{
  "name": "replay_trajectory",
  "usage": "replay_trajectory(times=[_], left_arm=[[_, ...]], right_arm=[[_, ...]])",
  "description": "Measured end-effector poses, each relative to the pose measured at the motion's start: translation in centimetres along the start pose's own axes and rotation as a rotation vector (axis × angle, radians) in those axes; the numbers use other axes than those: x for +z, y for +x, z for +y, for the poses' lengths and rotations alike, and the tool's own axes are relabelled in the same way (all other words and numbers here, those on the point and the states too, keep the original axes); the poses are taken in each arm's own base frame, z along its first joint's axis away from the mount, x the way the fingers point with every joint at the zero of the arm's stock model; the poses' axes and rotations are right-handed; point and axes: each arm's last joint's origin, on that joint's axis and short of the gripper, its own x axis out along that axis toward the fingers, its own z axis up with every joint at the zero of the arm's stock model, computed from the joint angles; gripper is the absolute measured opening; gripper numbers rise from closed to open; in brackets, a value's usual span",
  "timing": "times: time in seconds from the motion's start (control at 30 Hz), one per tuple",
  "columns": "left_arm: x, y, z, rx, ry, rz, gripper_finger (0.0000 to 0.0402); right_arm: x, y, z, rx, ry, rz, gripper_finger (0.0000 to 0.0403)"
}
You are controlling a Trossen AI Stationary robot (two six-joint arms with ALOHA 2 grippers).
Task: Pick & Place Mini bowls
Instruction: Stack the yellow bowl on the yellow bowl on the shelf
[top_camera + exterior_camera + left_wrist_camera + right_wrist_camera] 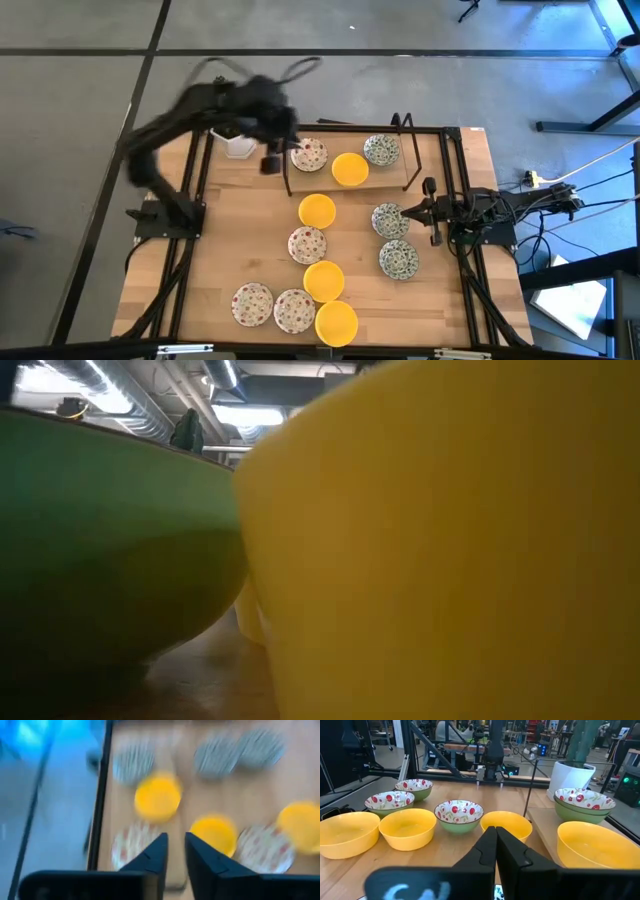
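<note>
My high camera looks straight down on the whole table and both arms. My low camera sits at tabletop level, pressed so near a yellow bowl that it fills most of the frame. My left wrist camera looks down past the left gripper onto bowls beneath it. My right wrist camera faces level across the table beyond the right gripper, sharing those bowls with the high view.

Glossy mini bowls, wooden table

Bare wood open at left, mini bowls crowding centre, pot behind
</note>
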Motion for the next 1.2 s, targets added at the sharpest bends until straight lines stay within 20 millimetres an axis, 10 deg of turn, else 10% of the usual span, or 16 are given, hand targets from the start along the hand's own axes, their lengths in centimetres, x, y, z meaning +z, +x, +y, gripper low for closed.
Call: replay_trajectory(times=[0.13,0.3,0.47,0.67,1.2], left_arm=[[-2.6,-1.6,-3.8,-0.099,0.093,-0.280,0.0007],[-11.8,3.7,-9.1,-0.195,0.271,-0.432,0.0002],[-20.9,9.3,-10.0,0.109,0.168,-0.689,0.0002],[-27.8,10.9,-11.1,0.151,0.137,-1.028,0.0001],[-27.2,12.0,-11.3,-0.001,0.102,-0.856,0.0001]], right_arm=[[0.0,0.0,0.0,0.000,0.039,0.000,0.0008],[0.0,0.0,0.0,-0.001,0.050,0.000,0.0008],[0.0,0.0,0.0,0.001,0.049,-0.001,0.0008],[0.0,0.0,0.0,-0.001,0.049,-0.001,0.0008],[0.4,0.0,0.0,-0.004,-0.014,-0.037,0.0008]])
